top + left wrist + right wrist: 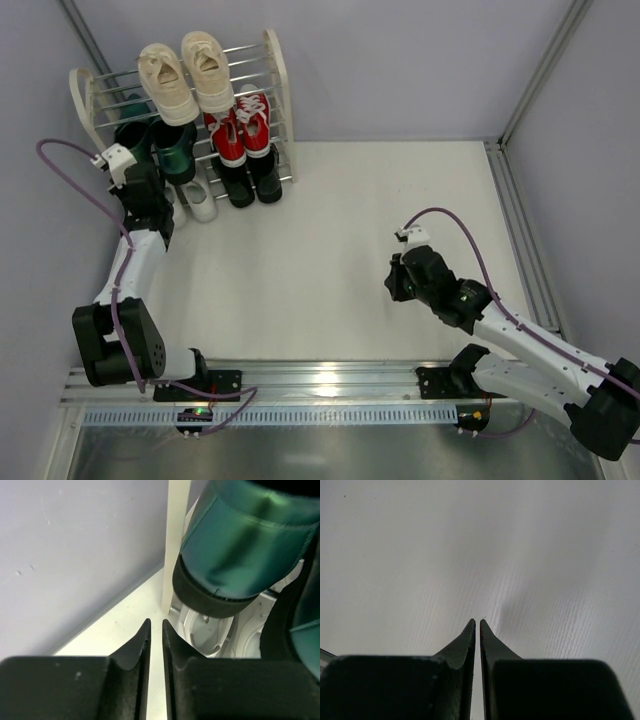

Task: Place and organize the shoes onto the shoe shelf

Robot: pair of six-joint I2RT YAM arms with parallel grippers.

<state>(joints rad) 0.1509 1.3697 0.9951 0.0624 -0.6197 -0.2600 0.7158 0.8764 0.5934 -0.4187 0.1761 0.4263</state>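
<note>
A white tabletop (350, 250) lies under soft, even light, closed in by pale lilac-grey walls (400, 60). Silver metal posts (540, 70) rise at the back corners, and a ribbed metal rail (330, 385) lines the near edge.

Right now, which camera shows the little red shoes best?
The top external view: both red sneakers sit in plain sight on the shoe shelf. The left wrist view shows a green loafer instead, the right wrist view just table.

shoe shelf (281, 78), loaded with shoes (168, 82), stands on white table (330, 262).
</note>
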